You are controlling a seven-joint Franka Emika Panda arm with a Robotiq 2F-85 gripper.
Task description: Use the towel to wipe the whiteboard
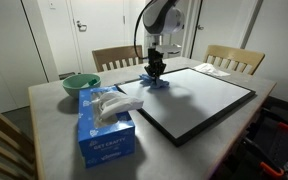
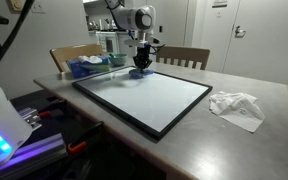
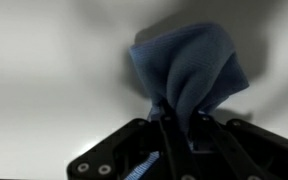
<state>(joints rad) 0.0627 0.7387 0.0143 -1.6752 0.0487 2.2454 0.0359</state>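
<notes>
Around the whiteboard [image 1: 199, 100] [image 2: 144, 100], everything else on the grey surface [image 1: 54, 120] lies outside its thin black frame. A blue tissue box [image 1: 104, 132] stands right beside the board's short edge. Past the box, a green bowl [image 1: 81, 84] sits near the board's corner. We cannot tell what the bowl holds. The tissue box holds white tissue [image 1: 117, 103], which spills out of its top opening. A crumpled white sheet [image 2: 236, 106] lies just beside the opposite side of the board, apart from the frame. Two wooden chairs [image 1: 119, 57] [image 1: 234, 58] stand behind the surface, beyond the board's far edge.

The arm [image 1: 162, 18] comes down over the board's corner nearest the bowl. Its end effector [image 1: 156, 70] [image 2: 141, 64] [image 3: 176, 125] is clamped tight on the towel [image 1: 154, 82] [image 2: 139, 72] [image 3: 189, 70]. In the wrist view, the blue cloth is pinched between the dark fingers [image 3: 162, 128] and bunches out beyond them against the white board [image 3: 44, 80]. In both exterior views, the towel hangs below the fingers and its lower folds meet the board just inside that corner. The bowl and the tissue box are the nearest things to that corner, and both stand off the board.
</notes>
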